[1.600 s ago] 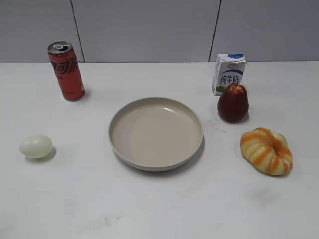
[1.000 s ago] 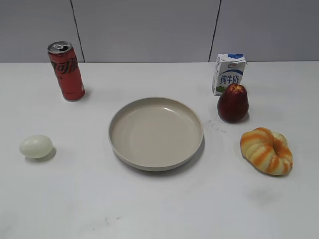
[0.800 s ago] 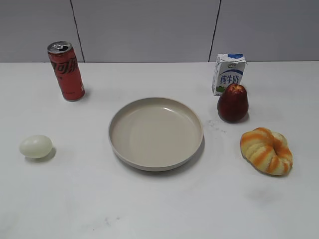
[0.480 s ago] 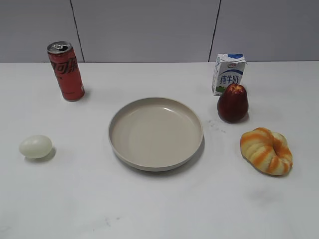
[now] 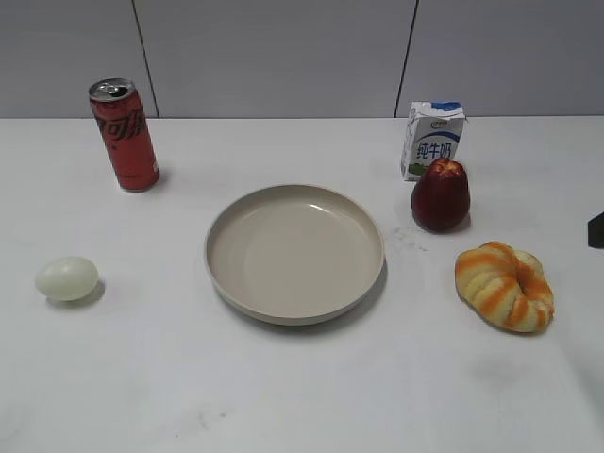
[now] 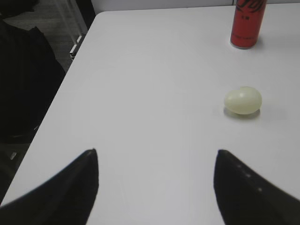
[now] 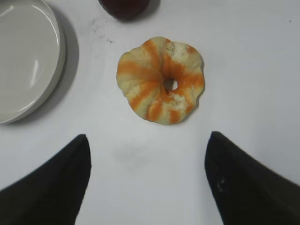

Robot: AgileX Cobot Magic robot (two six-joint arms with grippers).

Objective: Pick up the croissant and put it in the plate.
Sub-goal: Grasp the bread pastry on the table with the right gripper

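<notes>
Both grippers (image 7: pixel 147 145) (image 6: pixel 157 161) gape wide, holding nothing.

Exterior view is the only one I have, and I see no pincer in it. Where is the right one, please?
Observer: The right pincer hangs open above the table, with the croissant just ahead of its tips, untouched.
Operator: And the left one?
Observer: The left pincer is also open, holding nothing; the egg lies ahead of it, to the right.
Operator: Is anything in the plate?
Observer: In the right wrist view, the visible part of the plate is bare.
</notes>
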